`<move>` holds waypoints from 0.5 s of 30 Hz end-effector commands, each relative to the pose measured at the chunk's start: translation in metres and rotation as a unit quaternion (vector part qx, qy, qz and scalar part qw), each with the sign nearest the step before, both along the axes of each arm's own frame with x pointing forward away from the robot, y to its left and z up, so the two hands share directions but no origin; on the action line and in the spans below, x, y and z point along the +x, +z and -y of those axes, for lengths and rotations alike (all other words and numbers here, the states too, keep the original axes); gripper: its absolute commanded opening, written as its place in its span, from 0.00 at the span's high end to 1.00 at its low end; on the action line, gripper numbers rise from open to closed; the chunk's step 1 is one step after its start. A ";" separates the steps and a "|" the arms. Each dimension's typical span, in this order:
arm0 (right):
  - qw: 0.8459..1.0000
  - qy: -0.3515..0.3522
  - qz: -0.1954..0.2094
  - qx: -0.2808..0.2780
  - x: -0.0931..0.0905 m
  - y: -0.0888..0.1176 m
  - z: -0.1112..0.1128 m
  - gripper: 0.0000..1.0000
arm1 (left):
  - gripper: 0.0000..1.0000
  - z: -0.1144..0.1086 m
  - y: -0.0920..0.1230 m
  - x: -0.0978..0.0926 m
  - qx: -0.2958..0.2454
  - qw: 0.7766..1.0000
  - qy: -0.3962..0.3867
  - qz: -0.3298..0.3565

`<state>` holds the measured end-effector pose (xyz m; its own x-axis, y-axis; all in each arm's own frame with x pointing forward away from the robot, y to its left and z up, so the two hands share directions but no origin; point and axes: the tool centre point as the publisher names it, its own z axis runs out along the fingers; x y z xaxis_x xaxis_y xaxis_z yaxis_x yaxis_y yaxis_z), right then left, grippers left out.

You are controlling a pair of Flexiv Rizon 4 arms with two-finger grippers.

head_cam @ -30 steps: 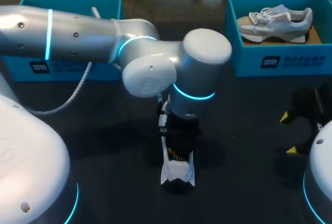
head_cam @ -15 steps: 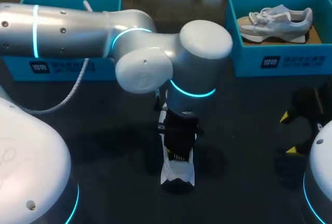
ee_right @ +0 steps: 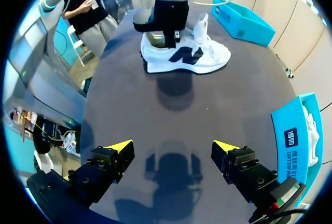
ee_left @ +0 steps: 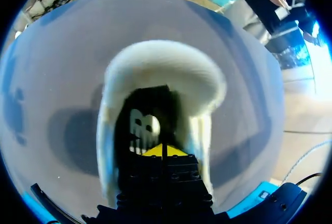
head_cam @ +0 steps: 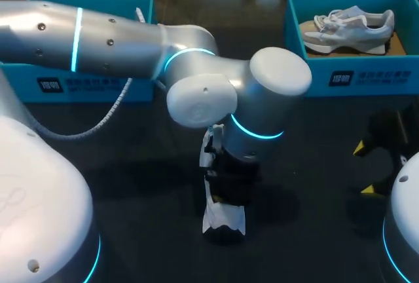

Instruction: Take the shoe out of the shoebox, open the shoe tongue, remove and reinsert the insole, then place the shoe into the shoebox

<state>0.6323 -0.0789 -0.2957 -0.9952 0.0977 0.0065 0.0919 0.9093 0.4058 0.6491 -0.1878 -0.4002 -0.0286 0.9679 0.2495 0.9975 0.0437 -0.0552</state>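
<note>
Two teal shoeboxes stand at the far side of the table [head_cam: 131, 185]. The left shoebox [head_cam: 19, 85] is partly hidden behind the left arm [head_cam: 118, 44]. The right shoebox [head_cam: 380, 76] holds a second shoe [head_cam: 350, 26], pale with white laces. Each box has a dark logo and print on its front wall, with characters too small to make out.

The white shoe [ee_right: 192, 58] is out of both boxes, upright on its sole near the middle of the table. The right wrist view alone shows its whole side, with a dark emblem on it and the tongue standing up. In the head view the left arm's wrist covers most of the shoe and only its white ends and left edge show.

The left wrist view looks straight down into the shoe's opening. It shows a dark lining with a pale printed mark on the insole, too blurred to read. The left fingers [ee_left: 158, 151] reach into that opening with their yellow tips drawn together, only a thin seam between them. Whether they pinch anything cannot be told.

The right fingers [ee_right: 118, 147] hang spread wide over bare table, well apart from the white shoe and holding nothing. The right shoebox lies just off to one side of them.
</note>
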 end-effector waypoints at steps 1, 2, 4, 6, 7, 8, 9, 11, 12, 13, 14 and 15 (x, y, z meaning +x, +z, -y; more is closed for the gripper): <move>1.000 0.000 0.001 -0.001 -0.001 0.000 0.000 0.00 | 1.00 -0.002 -0.010 0.000 -0.041 0.999 0.021 -0.010; 1.000 0.000 0.001 -0.001 -0.001 0.000 0.000 0.00 | 1.00 -0.001 -0.008 0.000 -0.047 0.998 0.029 -0.006; 1.000 0.000 0.001 -0.001 -0.001 0.000 0.000 0.00 | 1.00 0.001 -0.003 -0.001 -0.053 0.998 0.029 -0.010; 1.000 0.000 0.001 -0.001 -0.001 0.000 0.000 0.00 | 1.00 0.003 0.003 -0.003 -0.055 0.998 0.024 -0.007; 1.000 0.000 0.001 -0.001 -0.001 0.000 0.000 0.00 | 1.00 0.003 0.006 -0.003 -0.052 0.998 0.022 -0.001; 1.000 0.000 0.001 -0.001 -0.001 0.000 0.000 0.00 | 1.00 0.003 0.009 -0.003 -0.051 0.999 0.020 0.000; 1.000 0.000 0.001 -0.001 -0.001 0.000 0.000 0.00 | 1.00 0.003 0.013 -0.003 -0.048 0.999 0.017 0.002; 1.000 0.000 0.001 -0.001 -0.001 0.000 0.000 0.00 | 1.00 0.002 0.020 -0.003 -0.049 0.999 0.017 0.008; 1.000 0.000 0.001 -0.001 -0.001 0.000 0.000 0.00 | 1.00 0.002 0.024 -0.003 -0.053 0.998 0.016 0.009; 1.000 0.000 0.001 -0.001 -0.001 0.000 0.000 0.00 | 1.00 0.002 0.028 -0.004 -0.060 0.998 0.017 0.013; 1.000 0.000 0.001 -0.001 -0.001 0.000 0.000 0.00 | 1.00 0.003 0.031 -0.005 -0.069 0.997 0.017 0.012; 1.000 0.000 0.001 -0.001 -0.001 0.000 0.000 0.00 | 1.00 0.004 0.032 -0.006 -0.074 0.997 0.017 0.012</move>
